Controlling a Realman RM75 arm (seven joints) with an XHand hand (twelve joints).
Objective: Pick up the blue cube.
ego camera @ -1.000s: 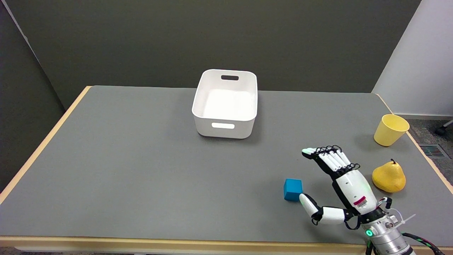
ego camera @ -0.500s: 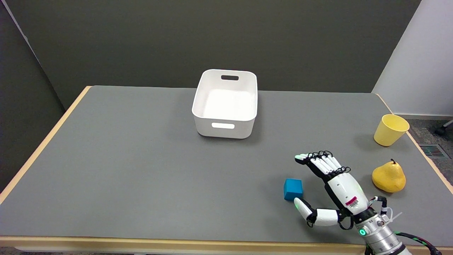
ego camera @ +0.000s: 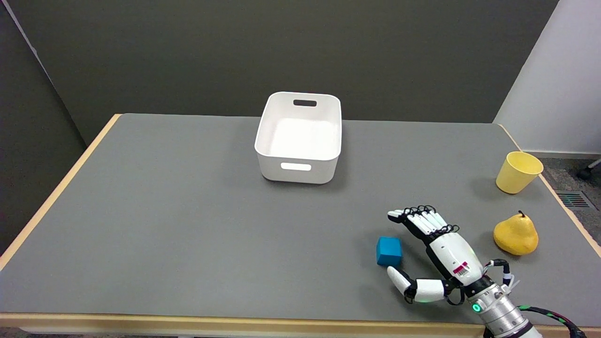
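Head view, near to far. Right hand enters from the lower right corner of the frame, low over the table, palm facing picture-left toward the cube. Hand is spread wide and holds nothing: thumb sticks out picture-left just below the cube's near edge, fingers extend together above and right of its far side. Cube sits in the gap between thumb and fingers, so this reads as a pre-grasp bracket: thumb on the near face, fingers set to close on the far face. Can't tell if the thumb tip touches the cube; it looks just short of it. Fingers are clearly off it.

Cube is blue, flat on the table at lower right of centre, well apart from everything else. Not lifted yet.

Judgement: the hand needs to slide a bit further picture-left so the cube sits deeper in the palm before closing. Otherwise a fingertip pinch on a small hard cube could squirt it out.

Right of the hand, a pear lies near the table's right edge; beyond it a yellow cup stands upright. Both are off the approach line. Far centre, a white bin sits open side up, handle slots on near and far walls; nothing visible inside.
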